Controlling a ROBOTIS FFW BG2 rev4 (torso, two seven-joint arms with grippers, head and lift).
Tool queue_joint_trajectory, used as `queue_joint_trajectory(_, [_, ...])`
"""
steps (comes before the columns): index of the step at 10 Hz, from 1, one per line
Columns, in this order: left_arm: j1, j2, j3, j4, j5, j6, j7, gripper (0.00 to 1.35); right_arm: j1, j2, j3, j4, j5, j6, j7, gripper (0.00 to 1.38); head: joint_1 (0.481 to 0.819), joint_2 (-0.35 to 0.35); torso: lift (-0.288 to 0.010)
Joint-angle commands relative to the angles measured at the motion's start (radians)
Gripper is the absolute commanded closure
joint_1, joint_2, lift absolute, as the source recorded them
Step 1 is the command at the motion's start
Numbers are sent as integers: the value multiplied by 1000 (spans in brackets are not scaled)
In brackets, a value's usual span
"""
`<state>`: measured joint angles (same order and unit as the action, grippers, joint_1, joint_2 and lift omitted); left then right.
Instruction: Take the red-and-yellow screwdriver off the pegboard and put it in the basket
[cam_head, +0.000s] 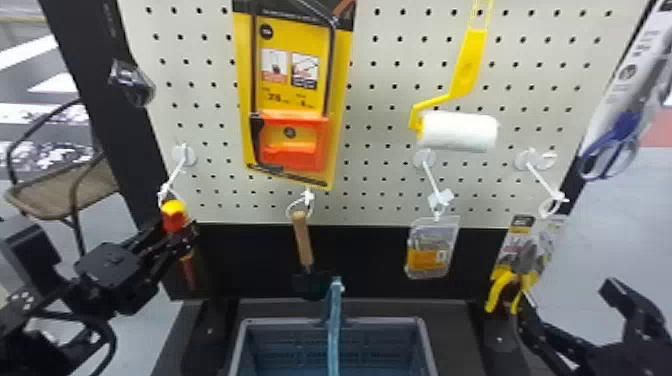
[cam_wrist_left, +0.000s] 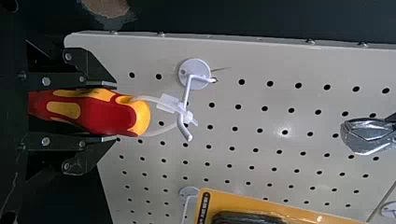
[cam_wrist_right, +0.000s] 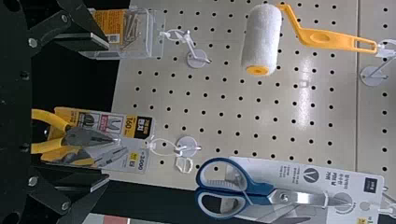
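At the pegboard's left side, my left gripper is shut on the screwdriver, whose yellow-topped red handle points up and whose shaft hangs below. In the left wrist view the left gripper has its pads against both sides of the red-and-yellow handle; the white tie at its end still loops over the hook. The basket stands low in front of the pegboard. My right gripper is open at the lower right; in the right wrist view the right gripper has its fingers wide apart.
A wooden-handled trowel hangs above the basket, beside a blue strap. A packaged saw, paint roller, small clear pack, pliers and scissors hang on or beside the board.
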<state>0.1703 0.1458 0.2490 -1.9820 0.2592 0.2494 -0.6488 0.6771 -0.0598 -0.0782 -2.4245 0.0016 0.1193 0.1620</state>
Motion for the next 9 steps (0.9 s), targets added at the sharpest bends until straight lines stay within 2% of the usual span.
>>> queue_joint_trajectory(1, [2,0,1,0,0,-2,0,1197,2,0,0,3,0,-1,1,280,549,0,-100])
queue_joint_trajectory(9, [-4,9,-5,-10,6,-9,0,1197,0,-3,0,3,-3,-1,2,280,549,0,-100])
